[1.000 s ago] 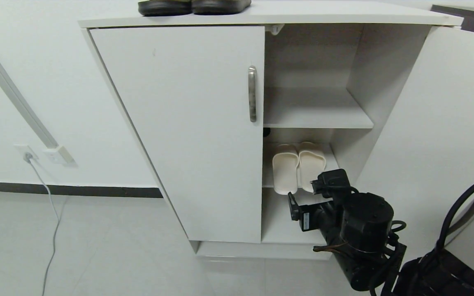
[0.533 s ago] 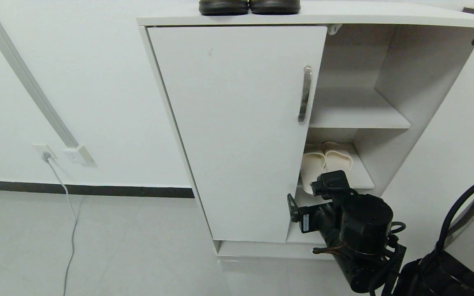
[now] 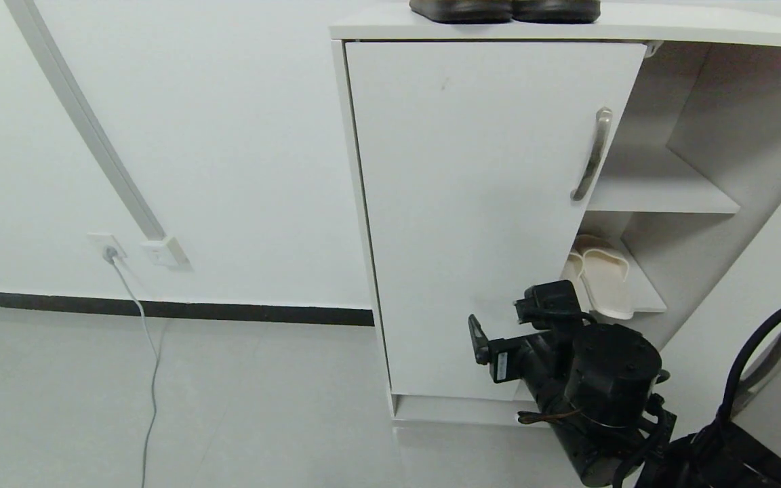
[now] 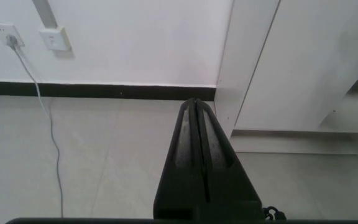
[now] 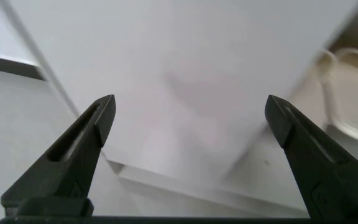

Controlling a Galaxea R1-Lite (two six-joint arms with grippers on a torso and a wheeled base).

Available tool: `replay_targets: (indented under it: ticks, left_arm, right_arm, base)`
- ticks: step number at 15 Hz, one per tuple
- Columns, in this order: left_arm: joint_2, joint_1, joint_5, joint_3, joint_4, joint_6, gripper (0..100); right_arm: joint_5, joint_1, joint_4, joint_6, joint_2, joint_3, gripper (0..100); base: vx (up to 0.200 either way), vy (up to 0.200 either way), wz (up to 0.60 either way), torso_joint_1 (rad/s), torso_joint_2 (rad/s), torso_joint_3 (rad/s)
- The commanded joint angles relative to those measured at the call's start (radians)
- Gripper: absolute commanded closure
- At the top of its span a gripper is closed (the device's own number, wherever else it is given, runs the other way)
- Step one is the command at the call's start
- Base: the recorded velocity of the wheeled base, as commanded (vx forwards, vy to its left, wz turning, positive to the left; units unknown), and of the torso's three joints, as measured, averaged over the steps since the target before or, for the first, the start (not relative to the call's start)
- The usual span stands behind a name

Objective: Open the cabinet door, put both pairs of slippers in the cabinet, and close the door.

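Note:
The white cabinet [image 3: 499, 203] has its left door shut, with a metal handle [image 3: 592, 154], and its right door [image 3: 763, 285] swung open. A cream pair of slippers [image 3: 602, 274] lies on the middle shelf; it also shows in the right wrist view [image 5: 347, 93]. A dark pair of slippers [image 3: 506, 8] sits on the cabinet top. My right gripper [image 3: 480, 342] hangs low in front of the shut left door, open [image 5: 191, 118] and holding nothing. My left gripper [image 4: 195, 143] is shut and empty over the floor, left of the cabinet base [image 4: 303, 140].
A wall socket [image 3: 107, 245] with a grey cable [image 3: 150, 352] running down to the floor is left of the cabinet. A slanted cable duct [image 3: 85, 122] runs along the wall. Open tiled floor [image 3: 160, 407] spreads to the left.
The whole head view has shifted, so the cabinet now stands further right in the picture. My right gripper now faces the shut left door instead of the open compartment.

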Motion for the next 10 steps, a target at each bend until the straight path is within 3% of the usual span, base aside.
replay_targets:
  ticks: [1, 10]
  left_arm:
    - [0.001, 0.0, 0.0, 0.0, -0.001, -0.002, 100]
    - [0.001, 0.0, 0.0, 0.0, -0.001, -0.002, 100]
  right_arm:
    - [0.004, 0.004, -0.002, -0.007, 0.002, 0.015, 0]
    - [0.009, 0.008, -0.005, -0.01, 0.01, 0.02, 0]
  base:
    - [0.0, 0.0, 0.0, 0.0, 0.0, 0.0]
    - [0.0, 0.0, 0.0, 0.0, 0.0, 0.0]
